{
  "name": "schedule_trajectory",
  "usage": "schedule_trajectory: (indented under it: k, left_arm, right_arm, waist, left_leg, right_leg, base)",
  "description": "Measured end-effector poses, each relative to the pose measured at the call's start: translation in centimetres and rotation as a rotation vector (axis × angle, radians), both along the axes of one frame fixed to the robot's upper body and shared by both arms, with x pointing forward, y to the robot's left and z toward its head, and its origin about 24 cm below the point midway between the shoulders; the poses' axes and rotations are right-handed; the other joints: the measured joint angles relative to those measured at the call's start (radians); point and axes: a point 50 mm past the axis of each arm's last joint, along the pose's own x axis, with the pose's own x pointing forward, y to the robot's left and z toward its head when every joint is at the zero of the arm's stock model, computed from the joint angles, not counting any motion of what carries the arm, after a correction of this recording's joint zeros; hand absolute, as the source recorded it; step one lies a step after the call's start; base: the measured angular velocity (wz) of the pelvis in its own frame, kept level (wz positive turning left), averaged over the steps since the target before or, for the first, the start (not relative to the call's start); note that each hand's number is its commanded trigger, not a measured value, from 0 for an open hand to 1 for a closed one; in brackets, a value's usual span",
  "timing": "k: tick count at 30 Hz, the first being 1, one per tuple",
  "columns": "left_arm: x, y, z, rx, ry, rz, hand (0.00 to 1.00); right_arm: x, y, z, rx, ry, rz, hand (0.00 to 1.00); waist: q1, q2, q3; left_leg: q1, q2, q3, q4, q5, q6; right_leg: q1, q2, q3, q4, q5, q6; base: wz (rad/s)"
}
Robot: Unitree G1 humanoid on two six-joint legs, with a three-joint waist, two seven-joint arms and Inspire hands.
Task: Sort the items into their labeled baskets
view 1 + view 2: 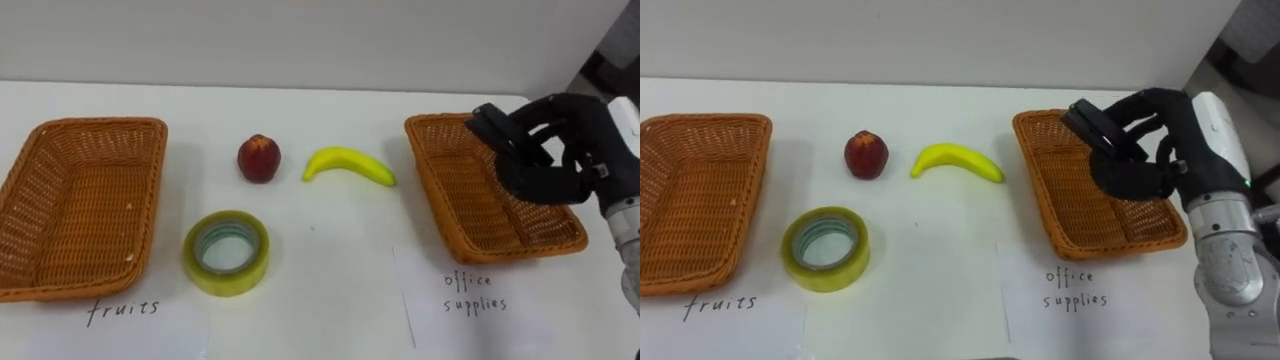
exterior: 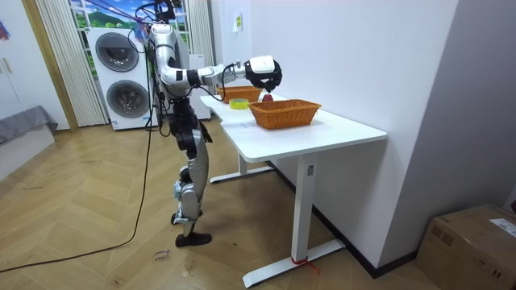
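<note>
A dark oblong object (image 1: pixel 1092 127), too dim to identify, sits in the curled fingers of the black right hand (image 1: pixel 1143 152), right of centre, above the rectangular woven wicker basket (image 1: pixel 1042 192) labelled for office supplies. The step looks like dropping it in, which calls for lowering the hand a little and loosening the fingers over the basket floor. On the white table (image 1: pixel 930 300) a yellow banana (image 1: pixel 958 162), a red round fruit (image 1: pixel 866 154) and a yellowish tape roll (image 1: pixel 825 249) wait mid-frame. The matching fruit basket (image 1: pixel 700 200) lies at far left.
</note>
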Motion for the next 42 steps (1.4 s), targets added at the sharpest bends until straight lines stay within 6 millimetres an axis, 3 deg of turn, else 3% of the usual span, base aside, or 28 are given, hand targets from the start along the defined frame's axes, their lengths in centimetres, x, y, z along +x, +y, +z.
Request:
schedule_trajectory:
  k: [4,6,8,10,11,12,13,42]
  left_arm:
    - [-0.3,0.1,-0.1,-0.005,0.008,0.024,0.0]
    - [-0.4,0.0,-0.2,-0.011,0.015,0.025,0.0]
    - [-0.4,0.0,-0.2,-0.011,0.017,0.027,0.0]
    - [-0.4,0.0,-0.2,-0.011,0.021,0.03,0.0]
    - [-0.4,0.0,-0.2,-0.012,0.023,0.032,0.0]
    - [-0.4,0.0,-0.2,-0.017,0.026,0.038,0.0]
    - [-0.5,0.0,-0.2,-0.019,0.029,0.038,0.0]
    - [0.0,0.0,-0.2,-0.018,0.021,0.036,0.0]
  right_arm:
    - [-0.6,-0.6,-1.5,0.002,0.064,-0.026,1.0]
    - [-0.8,-0.8,-2.0,0.004,0.093,-0.034,0.84]
    - [-0.9,-0.9,-2.5,-0.003,0.121,-0.042,0.82]
    - [-0.9,-0.9,-2.6,-0.022,0.137,-0.04,0.67]
    - [-0.9,-0.9,-2.6,-0.023,0.137,-0.04,0.55]
    - [-0.8,-0.9,-2.6,-0.022,0.138,-0.039,0.19]
    - [-0.8,-0.8,-2.6,-0.022,0.139,-0.037,0.0]
    - [-0.8,-0.8,-2.7,-0.023,0.141,-0.034,0.0]
  waist:
    - [0.012,0.002,0.0017]
    - [0.019,0.004,0.0024]
    - [0.024,0.006,0.0029]
    - [0.025,0.009,0.0033]
    - [0.026,0.01,0.0031]
    - [0.026,0.011,0.0035]
    - [0.026,0.012,0.0037]
    - [0.026,0.01,0.0056]
  left_leg:
    - [-0.001,0.0,0.0,0.0,0.0,0.0]
    - [-0.001,0.0,0.0,0.0,0.0,0.0]
    - [-0.004,0.0,0.0,0.003,0.0,0.0]
    - [-0.007,0.0,-0.001,0.004,0.0,0.0]
    - [-0.007,0.0,-0.001,0.005,0.0,0.0]
    - [-0.006,0.0,-0.001,0.005,0.0,0.0]
    - [-0.005,0.0,-0.001,0.005,0.0,0.0]
    - [-0.003,-0.001,0.0,0.004,0.0,0.0]
  right_leg:
    - [-0.001,-0.001,-0.001,0.001,0.001,0.0]
    - [-0.003,-0.001,0.0,0.002,0.001,0.0]
    - [-0.003,-0.002,-0.001,0.002,0.001,0.0]
    - [-0.003,-0.002,0.0,-0.001,0.001,0.0]
    - [-0.003,-0.001,-0.001,-0.001,0.001,0.0]
    - [-0.003,-0.001,0.0,-0.001,0.001,0.0]
    - [-0.003,-0.001,0.0,-0.001,0.001,0.0]
    - [-0.001,-0.001,0.001,-0.002,0.001,0.0]
  base:
    - [0.0]
    - [0.0]
    - [0.02]
    - [0.0]
    - [0.03]
    - [0.0]
    - [0.0]
    - [0.0]
